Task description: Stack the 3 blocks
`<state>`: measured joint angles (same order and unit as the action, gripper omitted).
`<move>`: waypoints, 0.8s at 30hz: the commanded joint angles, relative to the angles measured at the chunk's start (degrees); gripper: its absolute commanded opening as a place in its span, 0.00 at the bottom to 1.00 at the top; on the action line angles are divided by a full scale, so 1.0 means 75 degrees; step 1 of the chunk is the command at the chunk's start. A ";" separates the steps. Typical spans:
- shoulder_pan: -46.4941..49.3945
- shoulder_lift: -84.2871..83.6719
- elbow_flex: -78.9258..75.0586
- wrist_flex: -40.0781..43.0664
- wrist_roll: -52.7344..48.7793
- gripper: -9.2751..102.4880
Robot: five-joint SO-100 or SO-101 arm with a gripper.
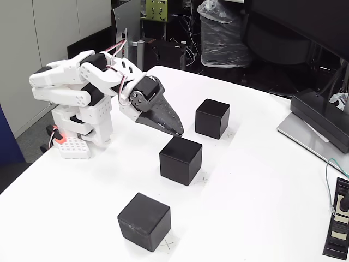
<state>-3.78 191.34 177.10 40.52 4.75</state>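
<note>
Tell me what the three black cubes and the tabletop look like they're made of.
Near cube, middle cube and far cube: matte black with softly rounded edges and almost no glare, likely plastic or dense foam; I cannot tell which. Tabletop: smooth white, probably laminate, with faint marks beside the cubes.

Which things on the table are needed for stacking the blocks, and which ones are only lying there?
For the job:
- far block
- middle block
- near block
- gripper, above the table, holding nothing

Just lying about:
- flat black device with grey base, right edge
- small black item, lower right
- thin cable
</note>
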 commanded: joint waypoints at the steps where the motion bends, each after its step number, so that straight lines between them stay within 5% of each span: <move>1: 0.0012 -0.0012 -0.0035 -0.0105 0.0012 0.08; 11: -0.0012 -0.0012 -0.0082 -0.0012 -0.0023 0.10; 24: 0.0059 -0.0023 -0.0738 0.0680 -0.0023 0.35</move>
<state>-3.78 191.25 176.22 43.86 4.75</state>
